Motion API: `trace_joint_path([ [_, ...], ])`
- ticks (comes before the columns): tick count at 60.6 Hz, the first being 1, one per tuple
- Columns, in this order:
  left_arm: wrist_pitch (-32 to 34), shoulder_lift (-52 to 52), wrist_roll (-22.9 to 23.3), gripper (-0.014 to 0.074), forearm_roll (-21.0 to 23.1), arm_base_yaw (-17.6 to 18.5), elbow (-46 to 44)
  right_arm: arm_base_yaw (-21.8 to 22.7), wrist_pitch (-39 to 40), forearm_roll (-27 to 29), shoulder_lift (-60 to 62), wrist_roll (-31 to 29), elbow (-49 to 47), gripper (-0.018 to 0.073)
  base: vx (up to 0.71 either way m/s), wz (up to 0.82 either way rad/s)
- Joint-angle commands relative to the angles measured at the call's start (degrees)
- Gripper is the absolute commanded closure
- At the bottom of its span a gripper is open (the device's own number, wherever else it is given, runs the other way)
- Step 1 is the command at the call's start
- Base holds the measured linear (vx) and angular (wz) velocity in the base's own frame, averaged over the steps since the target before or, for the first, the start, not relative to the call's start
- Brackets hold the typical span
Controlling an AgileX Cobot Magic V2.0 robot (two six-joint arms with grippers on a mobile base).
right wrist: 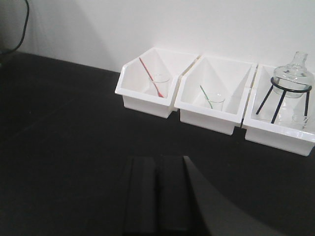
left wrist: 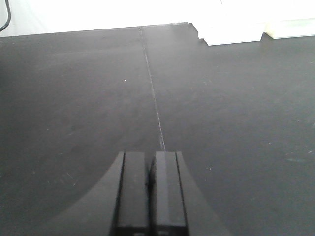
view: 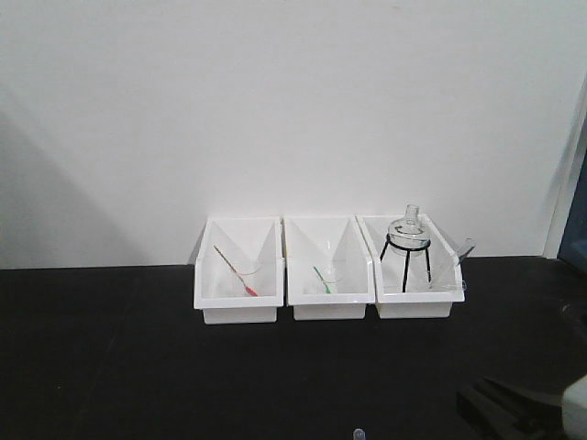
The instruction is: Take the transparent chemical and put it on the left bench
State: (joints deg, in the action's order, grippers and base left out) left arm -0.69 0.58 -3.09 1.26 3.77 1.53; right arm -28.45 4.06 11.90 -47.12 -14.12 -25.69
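The transparent chemical, a small clear beaker, stands in the rightmost white bin, to the right of the flask's tripod. Its clear pipette leans out over that bin's right corner. The left bench is a black countertop against a white wall. My right gripper is shut and empty, low over the bench in front of the bins. My left gripper is shut and empty over bare black bench, with the bins at the far right of its view.
The left bin holds a beaker with a red-tipped pipette. The middle bin holds one with a green-tipped pipette. A round glass flask on a black wire tripod fills the right bin. A dark arm part shows at the lower right.
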Motion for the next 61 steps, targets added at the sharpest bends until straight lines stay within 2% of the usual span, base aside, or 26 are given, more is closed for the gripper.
trace_joint_path([
  [1, 4.5, 1.1, 0.4, 0.06, 0.0, 0.1, 0.9, 0.1, 0.3, 0.4, 2.9, -4.0, -1.7, 0.0569, 0.0, 0.0],
  [44, 4.5, 1.1, 0.4, 0.06, 0.0, 0.1, 0.9, 0.7, 0.3, 0.6, 5.7, -3.8, -0.5, 0.0566, 0.0, 0.0],
  [49, 4.5, 1.1, 0.4, 0.06, 0.0, 0.1, 0.9, 3.7, 0.9, 0.6, 8.3, -1.5, 2.1, 0.0566, 0.0, 0.0],
  [54, 4.5, 1.1, 0.4, 0.06, 0.0, 0.1, 0.9, 9.4, 0.8, -0.4, 12.2, 4.6, 5.8, 0.0566, 0.0, 0.0],
  [61, 4.5, 1.1, 0.4, 0.06, 0.0, 0.1, 0.9, 18.3, -1.0, -7.7, 20.4, 14.1, 12.0, 0.0566, 0.0, 0.0],
])
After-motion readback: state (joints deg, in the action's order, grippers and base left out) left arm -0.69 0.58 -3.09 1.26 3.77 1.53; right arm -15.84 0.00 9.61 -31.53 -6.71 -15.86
